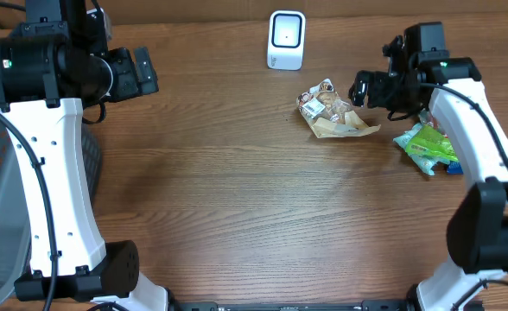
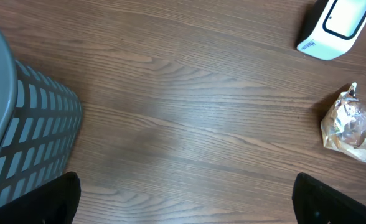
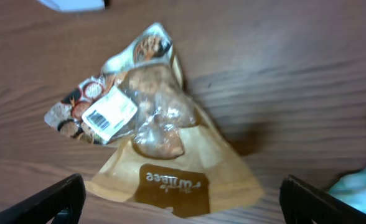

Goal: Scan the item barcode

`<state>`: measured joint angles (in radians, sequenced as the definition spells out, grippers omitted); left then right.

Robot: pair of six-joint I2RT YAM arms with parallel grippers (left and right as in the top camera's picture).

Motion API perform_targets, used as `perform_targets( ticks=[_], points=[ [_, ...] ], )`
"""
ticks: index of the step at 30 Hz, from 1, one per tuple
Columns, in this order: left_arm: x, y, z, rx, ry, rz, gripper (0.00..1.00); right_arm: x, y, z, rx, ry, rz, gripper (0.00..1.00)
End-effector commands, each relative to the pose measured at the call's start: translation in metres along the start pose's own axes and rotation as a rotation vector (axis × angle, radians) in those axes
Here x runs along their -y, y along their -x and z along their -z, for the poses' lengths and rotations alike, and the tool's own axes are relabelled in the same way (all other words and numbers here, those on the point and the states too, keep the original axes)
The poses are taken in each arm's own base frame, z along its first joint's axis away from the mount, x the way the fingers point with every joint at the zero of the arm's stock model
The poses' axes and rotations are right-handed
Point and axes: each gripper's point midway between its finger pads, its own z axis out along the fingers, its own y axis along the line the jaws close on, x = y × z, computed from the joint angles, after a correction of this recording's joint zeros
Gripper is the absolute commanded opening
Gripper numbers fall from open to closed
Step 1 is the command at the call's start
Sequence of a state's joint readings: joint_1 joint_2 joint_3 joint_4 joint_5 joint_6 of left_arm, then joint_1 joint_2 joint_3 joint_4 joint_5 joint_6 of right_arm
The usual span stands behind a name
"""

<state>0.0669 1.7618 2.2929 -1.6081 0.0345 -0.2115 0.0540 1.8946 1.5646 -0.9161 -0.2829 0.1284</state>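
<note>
Near left: 1 mesh basket at the table edge; contents cannot be made out.

Right side: 1 green packet lying flat, with a small blue item touching its near end; too small to identify.

Just left of it and further back: 1 snack bag, flat on the wood. Its clear window shows brown round pieces inside, count not readable. 1 white barcode label faces up.

Right gripper hangs over the bag, jaws spread wide, holding nothing.

Left gripper, far left, over bare wood, jaws fully apart, empty.

Far centre: 1 white scanner, upright, near the bag but apart from it.
</note>
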Motion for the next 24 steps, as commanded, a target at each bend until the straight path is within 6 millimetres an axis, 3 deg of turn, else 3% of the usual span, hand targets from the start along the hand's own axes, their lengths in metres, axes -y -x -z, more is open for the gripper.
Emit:
perform_targets(
  ticks=[1, 4, 9, 16, 24],
  points=[
    [0.003, -0.001, 0.007, 0.014, -0.015, 0.013, 1.0, -0.012, -0.017, -0.031, -0.117, 0.111, -0.122, 1.0],
    [0.003, -0.001, 0.007, 0.014, -0.015, 0.013, 1.0, -0.008, -0.034, -0.055, -0.214, 0.123, -0.201, 1.0],
    [0.003, -0.001, 0.007, 0.014, -0.015, 0.013, 1.0, -0.01, -0.048, -0.066, -0.269, 0.136, -0.144, 1.0],
    [0.003, -0.001, 0.007, 0.014, -0.015, 0.013, 1.0, -0.044, -0.07, -0.074, -0.316, 0.151, 0.082, 1.0],
    [0.003, -0.001, 0.007, 0.014, -0.015, 0.013, 1.0, -0.07, -0.092, -0.083, -0.351, 0.09, 0.187, 1.0]
  ],
)
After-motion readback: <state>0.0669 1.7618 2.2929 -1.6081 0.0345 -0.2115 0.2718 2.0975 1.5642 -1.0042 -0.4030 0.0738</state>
